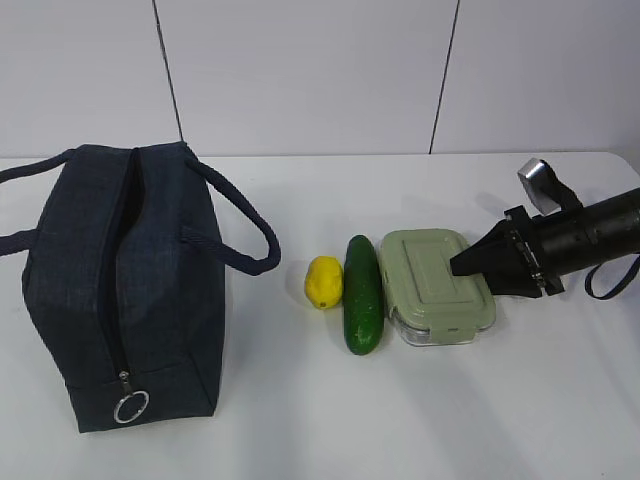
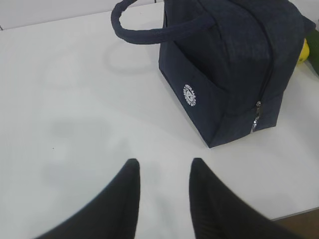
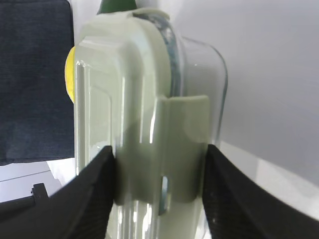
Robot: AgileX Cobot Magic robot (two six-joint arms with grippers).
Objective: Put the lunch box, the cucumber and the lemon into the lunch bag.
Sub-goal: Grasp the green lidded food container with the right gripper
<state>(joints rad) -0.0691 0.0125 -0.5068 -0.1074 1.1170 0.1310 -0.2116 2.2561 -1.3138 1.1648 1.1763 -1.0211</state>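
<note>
Box [image 1: 437, 284] sat on tabletop [image 1: 400, 420] beside cucumber [image 1: 363, 293] | right fingers [image 3: 94, 194] clasped its end | left fingers [image 2: 127, 199] parted, empty | bag [image 1: 120, 290] zipped.

Cloth, clear plastic and matt black on a smooth white top

The bag [image 1: 120, 290] shows a dark, matt woven cloth with a fine grain, its handles [image 1: 240, 225] the same fabric, and a shiny metal ring [image 1: 131, 407] hangs at the zip; the lemon [image 1: 323, 282] looks dimpled and dull yellow, the cucumber [image 1: 363, 295] smooth with a soft sheen; the box [image 3: 199, 94] has glossy clear walls under a satin sage-green plastic lid [image 1: 435, 280]; the right gripper's fingers [image 3: 94, 199] are matt black with fine ribbing, and the table [image 1: 400, 420] is smooth, white, faintly reflective.
</note>
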